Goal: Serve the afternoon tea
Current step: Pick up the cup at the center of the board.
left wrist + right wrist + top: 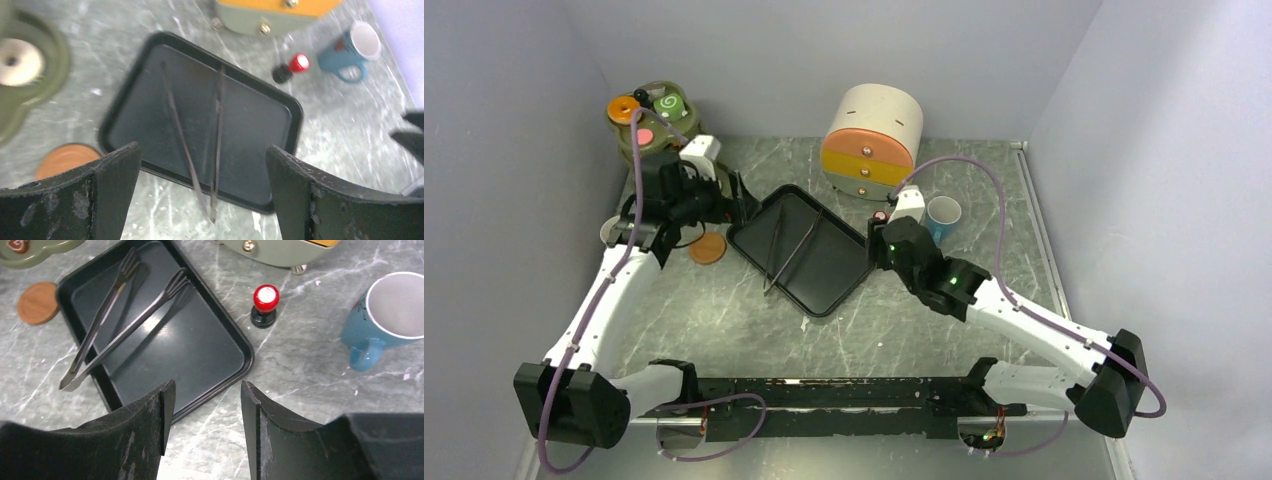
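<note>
The left gripper [742, 203] hangs over the far left rim of the black rectangular tray [824, 275], its jaws spread wide with nothing between them. In the left wrist view the tray fills the gap between the two dark fingers [117, 195]. A pair of thin dark metal tongs [789, 250] lies in the tray, its joined end poking over the near rim.

The flat round orange saucer [707, 248] rests on the grey marbled table [724, 320], just left of the tray. It lies near and slightly left of the left gripper, apart from it. In the left wrist view it shows just beyond the left finger.

Further left, the olive-green tiered stand [52, 62] carries a white doughnut [17, 62] on a low tier. An orange doughnut [622, 107] and a green swirl roll [667, 104] sit on its top tier at the far left corner, well apart from both grippers.

The right gripper [874, 245] hovers at the tray's right corner with its jaws partly apart and empty.

The blue cup with a white inside [395, 315] stands upright on the table to the right of and slightly beyond this gripper, near it but not touching. A small black object with a red cap [265, 297] stands between the cup and the tray. Behind them sits a cream rounded chest with orange, yellow and green drawers [874, 125].
</note>
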Robot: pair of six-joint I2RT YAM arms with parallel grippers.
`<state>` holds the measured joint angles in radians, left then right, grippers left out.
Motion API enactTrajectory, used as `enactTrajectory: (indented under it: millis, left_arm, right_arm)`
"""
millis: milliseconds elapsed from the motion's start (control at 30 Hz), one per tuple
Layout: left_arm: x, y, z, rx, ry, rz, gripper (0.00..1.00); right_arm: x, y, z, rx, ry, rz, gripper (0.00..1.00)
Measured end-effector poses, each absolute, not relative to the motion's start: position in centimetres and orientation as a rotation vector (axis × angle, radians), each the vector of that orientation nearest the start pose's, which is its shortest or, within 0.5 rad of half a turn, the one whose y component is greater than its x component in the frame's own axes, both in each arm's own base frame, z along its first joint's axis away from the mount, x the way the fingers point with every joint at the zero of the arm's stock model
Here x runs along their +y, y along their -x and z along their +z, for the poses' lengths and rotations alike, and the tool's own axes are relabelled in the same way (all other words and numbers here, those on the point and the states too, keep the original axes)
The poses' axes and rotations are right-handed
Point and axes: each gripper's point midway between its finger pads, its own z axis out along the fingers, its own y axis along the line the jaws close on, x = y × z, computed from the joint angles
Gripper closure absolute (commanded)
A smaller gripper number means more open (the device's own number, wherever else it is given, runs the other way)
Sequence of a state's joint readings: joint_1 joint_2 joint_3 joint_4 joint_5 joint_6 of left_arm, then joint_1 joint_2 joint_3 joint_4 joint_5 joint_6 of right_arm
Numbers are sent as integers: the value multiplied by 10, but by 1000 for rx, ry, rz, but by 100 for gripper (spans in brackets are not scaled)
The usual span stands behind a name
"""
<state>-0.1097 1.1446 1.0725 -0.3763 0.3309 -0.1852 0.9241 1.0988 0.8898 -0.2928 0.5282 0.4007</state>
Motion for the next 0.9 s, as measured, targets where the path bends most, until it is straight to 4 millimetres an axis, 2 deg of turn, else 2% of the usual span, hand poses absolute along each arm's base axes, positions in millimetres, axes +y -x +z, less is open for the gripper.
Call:
enactTrajectory:
  millis: [100,200,300,500,700,900]
  left_arm:
    - [-126,-328,234,2072,-230,-613,2]
    - [-136,-309,214,2096,-279,-688,2]
    - [-142,-292,203,2092,-323,-740,2]
    - [-141,-274,197,2034,-358,-738,2]
    - [-141,-268,207,1986,-391,-692,3]
    - [-139,-268,203,2005,-383,-631,2]
  right_arm:
    - [215,-277,206,2021,173,269,44]
    - [209,-287,204,2034,154,247,43]
    - [197,-298,203,2041,123,212,41]
    - [166,-329,195,2079,51,105,36]
    - [132,-367,186,2143,-35,0,29]
    - [107,-372,178,2171,-125,-87,31]
